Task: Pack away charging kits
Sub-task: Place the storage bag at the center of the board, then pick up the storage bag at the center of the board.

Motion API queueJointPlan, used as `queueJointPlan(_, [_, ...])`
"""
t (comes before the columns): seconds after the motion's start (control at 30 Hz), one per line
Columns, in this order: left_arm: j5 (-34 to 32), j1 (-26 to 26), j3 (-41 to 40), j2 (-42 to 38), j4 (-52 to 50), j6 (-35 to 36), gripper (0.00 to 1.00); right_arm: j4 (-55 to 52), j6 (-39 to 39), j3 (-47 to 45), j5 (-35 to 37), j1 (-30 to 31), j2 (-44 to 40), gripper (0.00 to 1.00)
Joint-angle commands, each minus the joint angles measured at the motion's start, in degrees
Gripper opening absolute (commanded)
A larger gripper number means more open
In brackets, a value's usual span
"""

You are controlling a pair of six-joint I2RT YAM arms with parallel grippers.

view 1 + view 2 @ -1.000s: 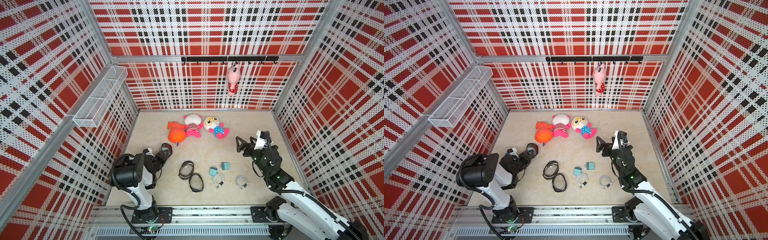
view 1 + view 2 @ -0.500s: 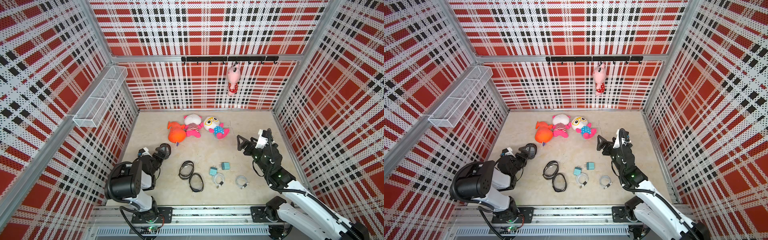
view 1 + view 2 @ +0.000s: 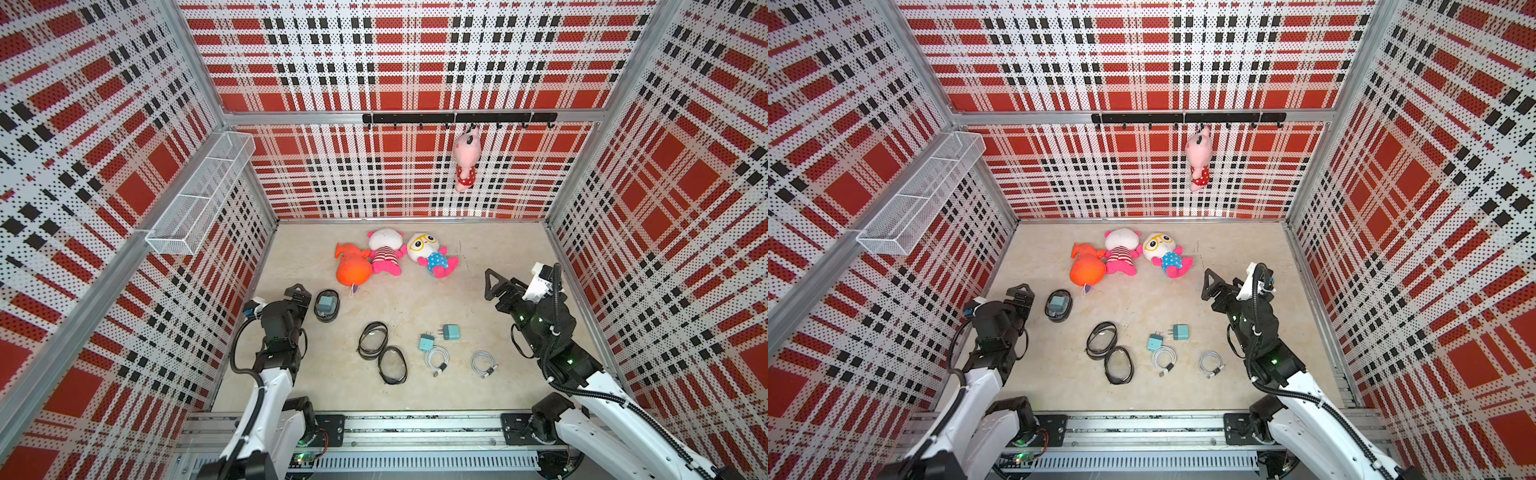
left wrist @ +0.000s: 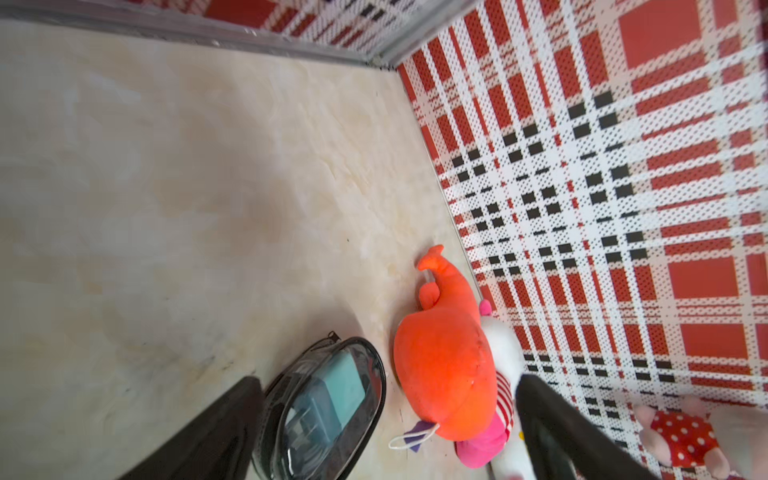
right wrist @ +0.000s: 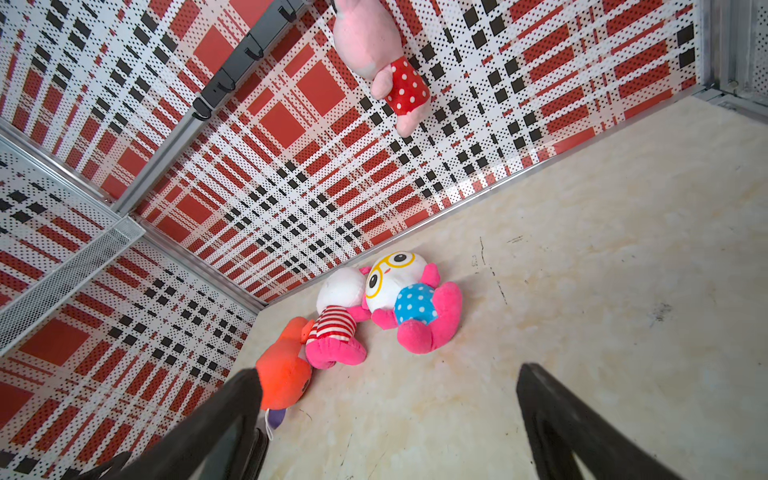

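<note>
Our left claw (image 3: 297,296) is spread wide and holds nothing. It sits at the left side of the desk (image 3: 415,299), just beside a black oval case (image 3: 327,305). In the left wrist view the case (image 4: 320,411) lies between the fingers, tight against one finger (image 4: 216,432), and we cannot tell whether they touch. Through the case's clear top we see a teal adapter (image 4: 345,384) lying inside.

Our right claw (image 3: 496,286) is just as wide open and empty. It is over bare desk on the right and points toward the plush toys (image 3: 386,257) by the back wall.

The other kit parts lie loose near the middle of the desk. The right adapter (image 3: 451,332) and the left adapter (image 3: 426,341) are small teal cubes just beside each other, with their metal prongs showing. Just nearer the arm bases lie the left cable (image 3: 437,358) and the right cable (image 3: 483,363). Each is a white coil bound with a dark tie, and the two are apart. To their left, the second case (image 3: 372,340) and the third case (image 3: 392,365) lie touching.
</note>
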Motion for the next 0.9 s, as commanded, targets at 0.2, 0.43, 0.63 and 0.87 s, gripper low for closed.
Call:
queueJointPlan(0.2, [5.41,0.57,-11.98,-29.81,2.96,7.56,0.99,-1.90,-0.95,0.73,-4.89,0.12,3.03,1.00])
queueJointPlan(0.43, [2.67,-12.35,2.25,-14.69,-7.14,17.48,0.88,-3.92,-1.35,1.91,-9.21,0.05,8.27,1.00])
queueJointPlan(0.63, [-33.42,-54.54,23.33,11.41,-20.18,16.98,0.88,-10.69,1.15,5.96,-17.60,0.10,7.58,1.00])
queueJointPlan(0.87, [-41.27,-69.37,36.46,28.24,-43.75,11.34,0.84,-9.64,14.58,6.33,-33.18,0.29,4.64,1.00])
